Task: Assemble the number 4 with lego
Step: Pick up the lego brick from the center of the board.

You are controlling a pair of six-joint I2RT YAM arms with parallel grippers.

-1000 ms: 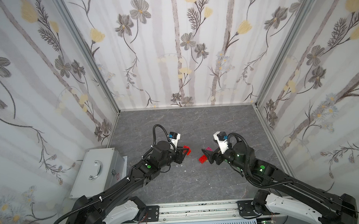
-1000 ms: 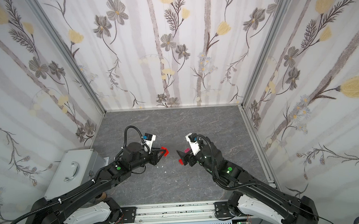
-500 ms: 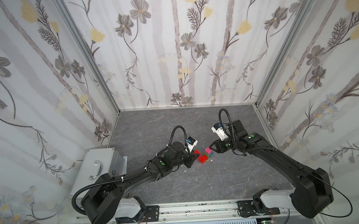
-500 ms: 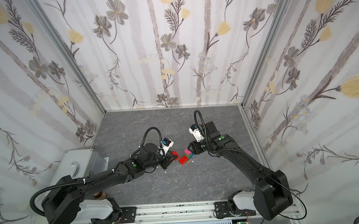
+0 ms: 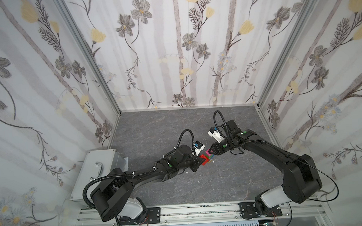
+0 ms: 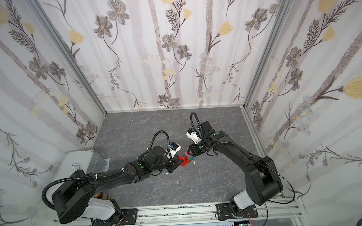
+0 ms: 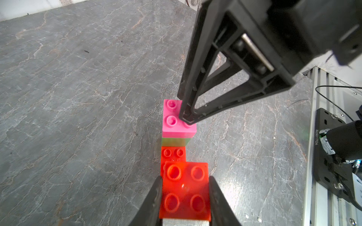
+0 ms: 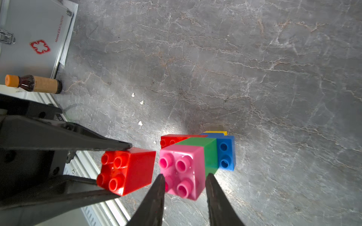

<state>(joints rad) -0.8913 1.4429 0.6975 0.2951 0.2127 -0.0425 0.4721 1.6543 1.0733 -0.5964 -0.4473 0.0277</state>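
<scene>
The number 4 (image 5: 208,157) stands in the middle of the grey surface (image 5: 176,128). Its tall part has a pink brick (image 8: 182,168) on top, then a green brick (image 8: 210,154), a blue brick (image 8: 225,152) and a yellow brick (image 8: 215,132). A long red brick (image 7: 172,153) sticks out from its side. The left fingers (image 7: 152,203) are closed tight on a square red brick (image 7: 185,189). They hold it just beside the pink brick and over the long red brick. The right fingers (image 8: 154,199) sit one on each side of the pink brick. It is hard to tell if they squeeze it.
</scene>
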